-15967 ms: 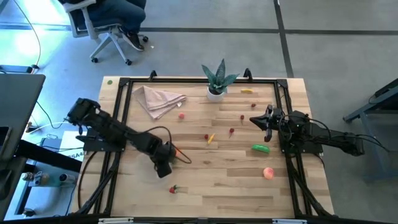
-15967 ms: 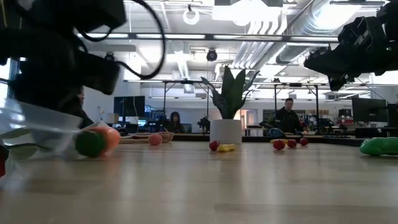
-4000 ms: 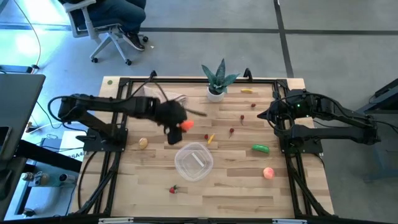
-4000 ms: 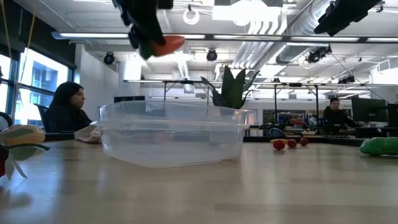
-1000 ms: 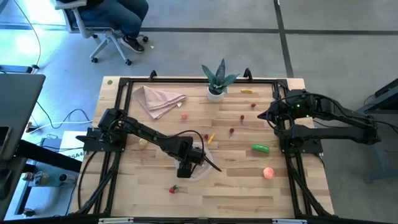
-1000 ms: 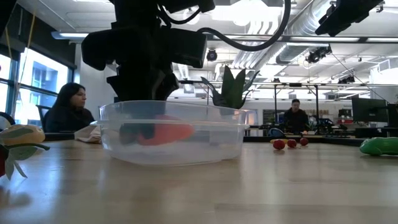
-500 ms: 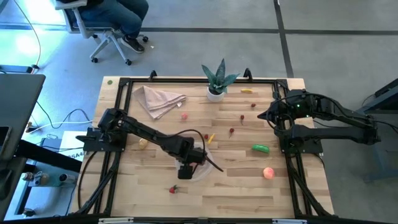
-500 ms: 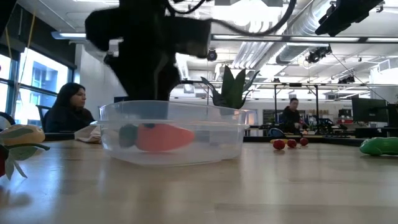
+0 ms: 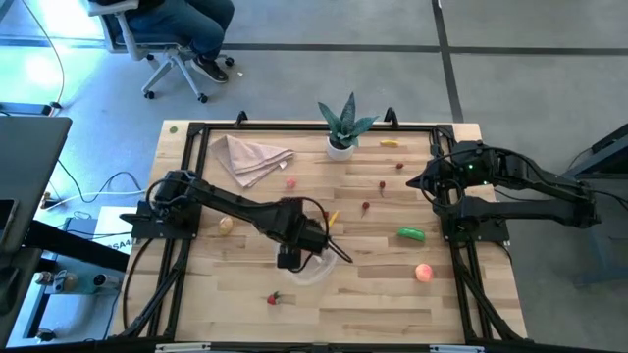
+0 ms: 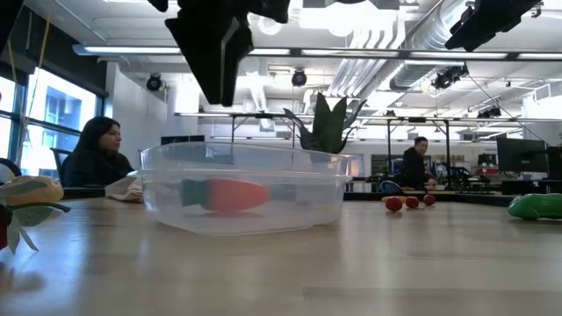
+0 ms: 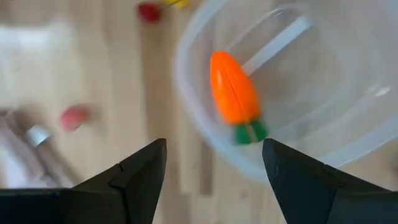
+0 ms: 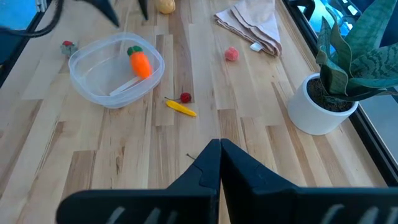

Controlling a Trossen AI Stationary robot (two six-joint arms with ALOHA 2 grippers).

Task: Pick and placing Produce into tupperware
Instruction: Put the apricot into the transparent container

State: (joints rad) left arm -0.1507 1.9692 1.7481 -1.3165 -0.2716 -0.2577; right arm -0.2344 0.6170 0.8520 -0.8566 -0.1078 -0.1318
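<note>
Left arm stretched from frame left toward centre; left gripper (image 9: 291,257) above tupperware (image 9: 316,267), fingers spread, grasping nothing. Orange carrot (image 11: 234,94) lies inside tub. Right arm folded at right edge; right gripper (image 9: 412,183) clenched, empty, raised.

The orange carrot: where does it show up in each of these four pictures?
High view: hidden under the left arm, over the tub.
Low view: orange carrot lying inside the tub, left of centre.
Left wrist view: carrot in the tub, centre.
Right wrist view: carrot in the tub, upper left.
Shared landmark: the clear tub.
</note>
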